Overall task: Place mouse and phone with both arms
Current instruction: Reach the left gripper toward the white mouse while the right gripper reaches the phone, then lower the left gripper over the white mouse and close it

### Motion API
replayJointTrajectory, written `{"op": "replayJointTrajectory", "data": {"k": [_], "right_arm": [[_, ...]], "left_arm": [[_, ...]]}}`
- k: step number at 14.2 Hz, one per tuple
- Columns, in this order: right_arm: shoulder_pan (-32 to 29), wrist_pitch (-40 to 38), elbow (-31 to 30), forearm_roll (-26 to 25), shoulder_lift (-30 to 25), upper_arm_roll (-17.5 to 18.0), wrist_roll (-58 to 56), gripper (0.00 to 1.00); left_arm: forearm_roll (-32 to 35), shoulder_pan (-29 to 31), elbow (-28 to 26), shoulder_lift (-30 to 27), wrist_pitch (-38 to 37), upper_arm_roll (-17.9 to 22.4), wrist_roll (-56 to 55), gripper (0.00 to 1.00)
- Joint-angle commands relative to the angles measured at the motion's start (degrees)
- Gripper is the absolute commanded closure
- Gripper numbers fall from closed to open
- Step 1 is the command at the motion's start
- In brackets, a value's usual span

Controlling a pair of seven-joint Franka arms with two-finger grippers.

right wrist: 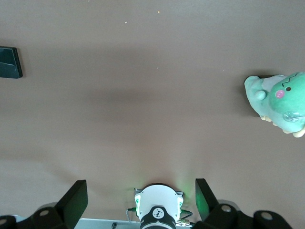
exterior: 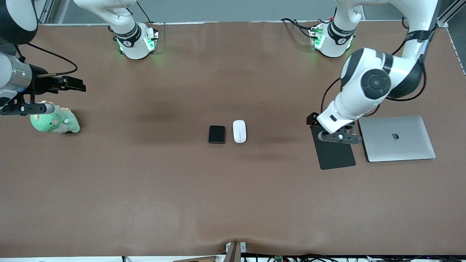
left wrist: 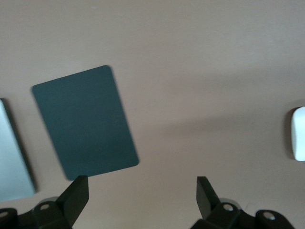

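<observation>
Small black rectangular glossy phone (exterior: 217, 134) and small white oval mouse (exterior: 239, 131) lie side by side mid-surface, untouched. Left claw (exterior: 339, 137) hangs released over the flat matte black pad (exterior: 333, 149); right claw (exterior: 71, 84) hangs released above the green plush toy (exterior: 55, 121). Each claw should descend squarely, straddling its object's narrow width. The wrist views crop both objects at their edges.

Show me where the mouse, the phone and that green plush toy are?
mouse (exterior: 239, 131), front view, middle of its white top.
phone (exterior: 217, 134), front view, centre of its black face.
green plush toy (exterior: 54, 121), front view, middle of its body.
</observation>
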Motion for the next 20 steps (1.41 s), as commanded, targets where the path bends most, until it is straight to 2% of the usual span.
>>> {"op": "replayJointTrajectory", "data": {"k": [1,8,13,18,20], "right_arm": [[1.50,-0.85,0.74,0.75,0.57,-0.12,0.10,0.00],[3.00,-0.41,0.74,5.05,2.15,-0.12,1.76,0.00],[3.97,-0.24,0.74,8.56,3.11,-0.12,6.85,0.00],[5.90,1.17,0.74,8.92,4.35,-0.12,10.63,0.00],[6.78,1.70,0.83,9.19,4.79,-0.12,11.00,0.00]], "left_arm": [[1.33,-1.93,0.61,2.42,3.10,-0.15,-3.76,0.00],[1.33,-9.84,2.10,9.35,10.67,-0.07,-14.91,0.00],[4.05,-14.41,10.00,17.35,10.67,0.02,-21.95,0.00],[5.73,-19.95,19.05,26.67,10.76,0.46,-28.64,0.03],[6.16,-21.62,19.51,27.99,10.94,0.55,-30.22,0.05]]}}
